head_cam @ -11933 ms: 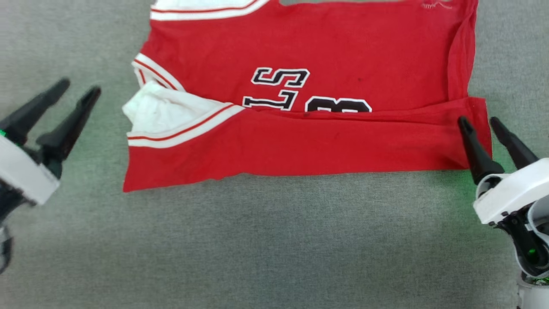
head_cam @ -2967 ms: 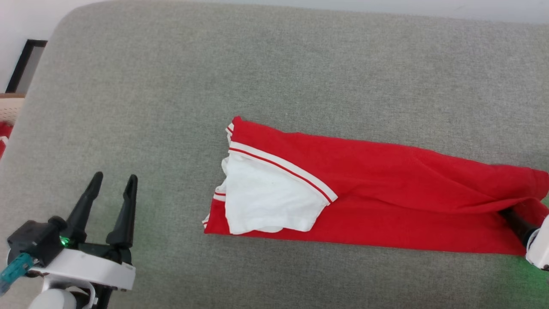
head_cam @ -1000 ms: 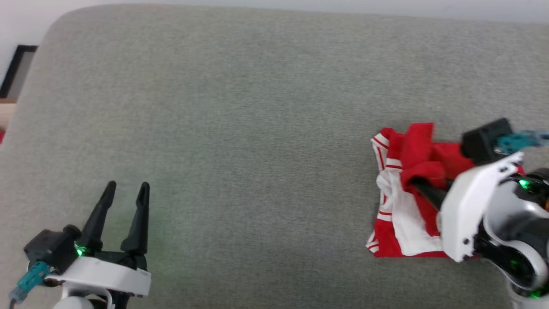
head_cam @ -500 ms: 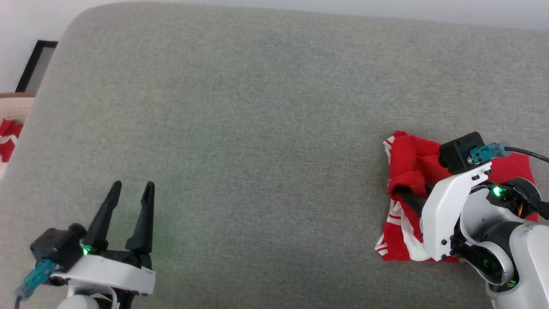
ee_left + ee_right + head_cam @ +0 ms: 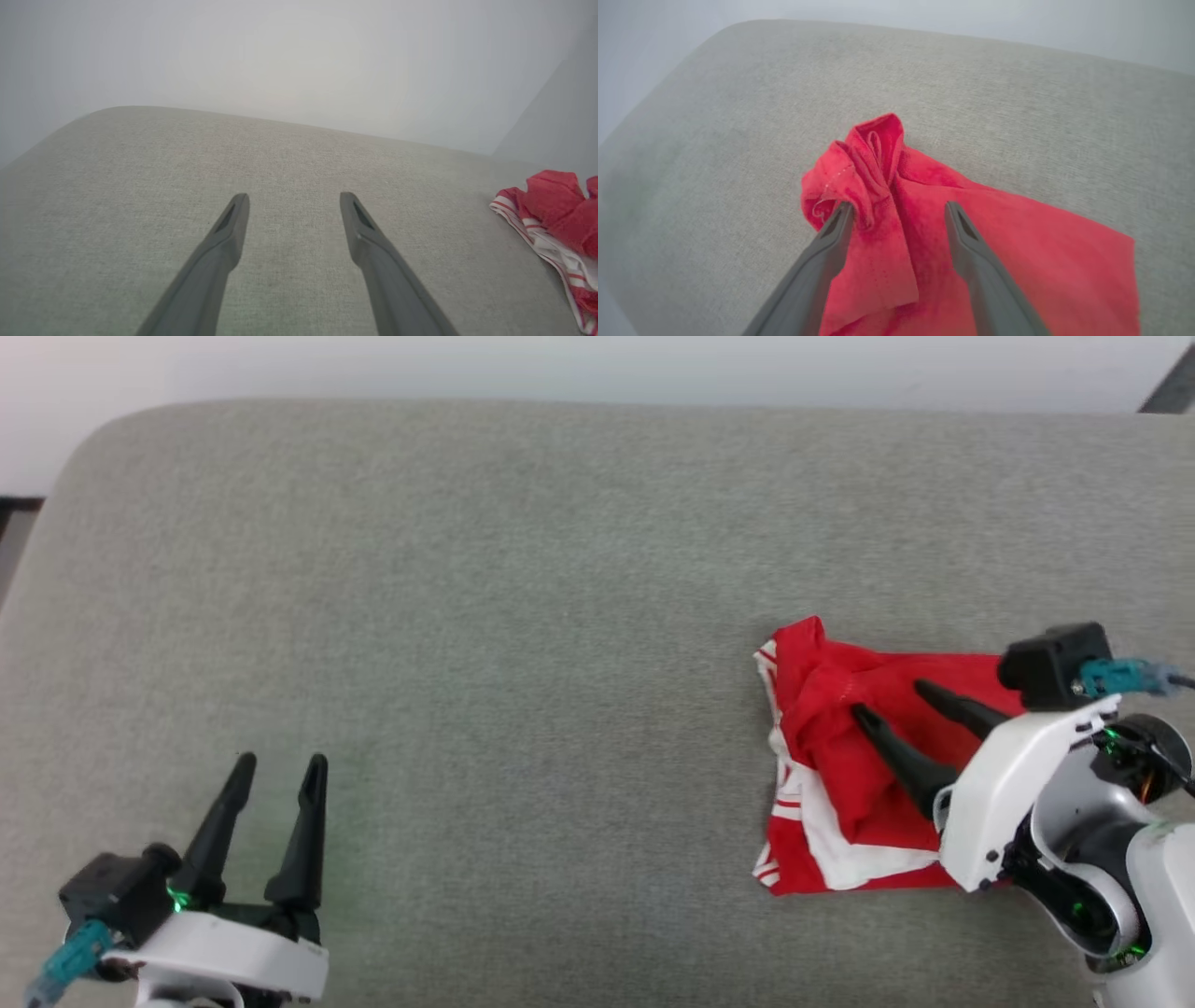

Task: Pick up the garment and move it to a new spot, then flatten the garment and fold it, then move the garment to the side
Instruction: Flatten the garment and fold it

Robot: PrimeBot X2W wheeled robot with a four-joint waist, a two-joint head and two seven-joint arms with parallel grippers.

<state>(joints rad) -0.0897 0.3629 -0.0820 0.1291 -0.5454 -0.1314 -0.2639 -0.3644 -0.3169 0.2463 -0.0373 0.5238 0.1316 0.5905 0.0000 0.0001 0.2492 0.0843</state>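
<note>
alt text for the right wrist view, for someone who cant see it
A crumpled red garment lies on a grey cushion, with one end bunched into a raised fold. The right tool is over it, its two dark fingers spread open with red cloth showing between them.

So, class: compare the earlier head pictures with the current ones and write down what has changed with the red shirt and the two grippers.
The garment, a long folded strip three seconds ago, was gathered into a bunched heap on the robot's right. The right gripper, shut on it a second ago, has opened its jaws and let go, and is poised over the cloth. The left gripper stayed open and idle over the grey cushion.
</note>
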